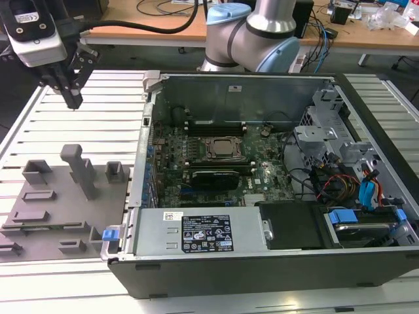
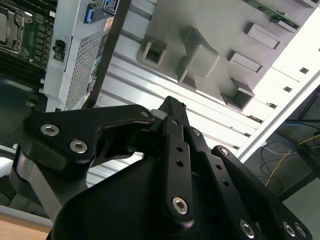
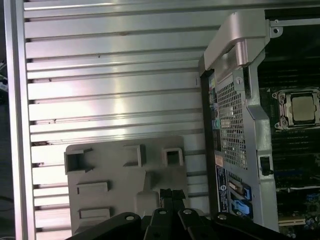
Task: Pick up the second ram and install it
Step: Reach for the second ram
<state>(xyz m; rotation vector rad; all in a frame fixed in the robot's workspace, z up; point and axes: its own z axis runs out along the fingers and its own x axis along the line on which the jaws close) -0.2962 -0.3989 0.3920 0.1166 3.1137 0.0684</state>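
End effector [image 1: 72,98], closed and empty, hangs over open slatted table [image 1: 105,124], clear of tray [image 1: 39,203] and case [image 1: 141,131].

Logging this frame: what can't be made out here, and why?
1. Second ram: in the second wrist view, what is likely it shows as a green strip at the grey tray's far edge, cut off by the picture's edge. Its full length and sticker cannot be seen.
2. Memory slots beside the CPU socket, exterior view: too small and dark to tell which are filled.
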